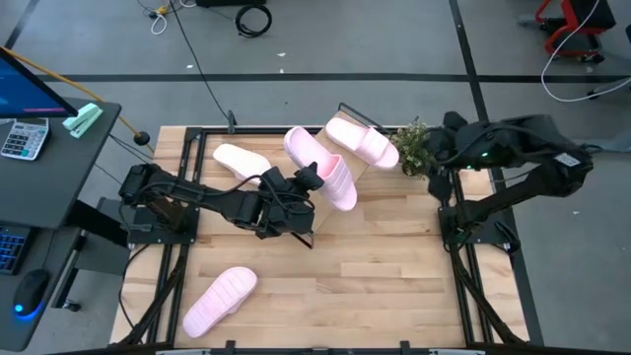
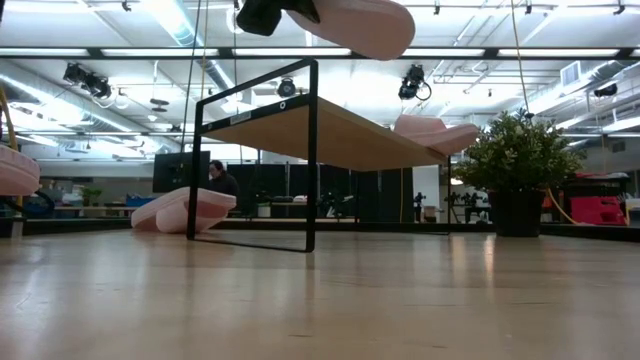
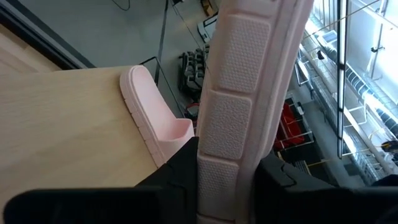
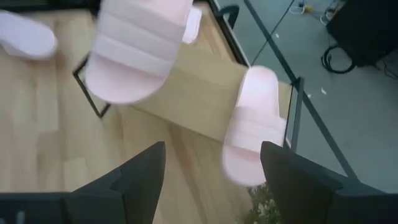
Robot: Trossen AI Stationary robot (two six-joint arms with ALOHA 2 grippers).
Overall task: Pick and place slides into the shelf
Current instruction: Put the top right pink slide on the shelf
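My left gripper holds one pale pink slide in the air above the shelf, reaching in level from the table's left. A second slide lies on the shelf's wood top. A third slide rests on the table at the far left, behind the shelf. A fourth slide lies near the front left corner. My right gripper hangs open, high at the table's right, pointing down toward the shelf with nothing between its fingers. My left gripper pinches the slide between its two fingers, one above and one below the sole, at the middle of one long side. The sole's long side edge faces the wrist and the ribbed strap faces up. The slide is lifted clear, roughly level above the shelf.
A small potted plant stands at the far right next to the shelf, under my right arm. A desk with a calculator stands beyond the table's left edge. Bare tabletop spreads across the near right.
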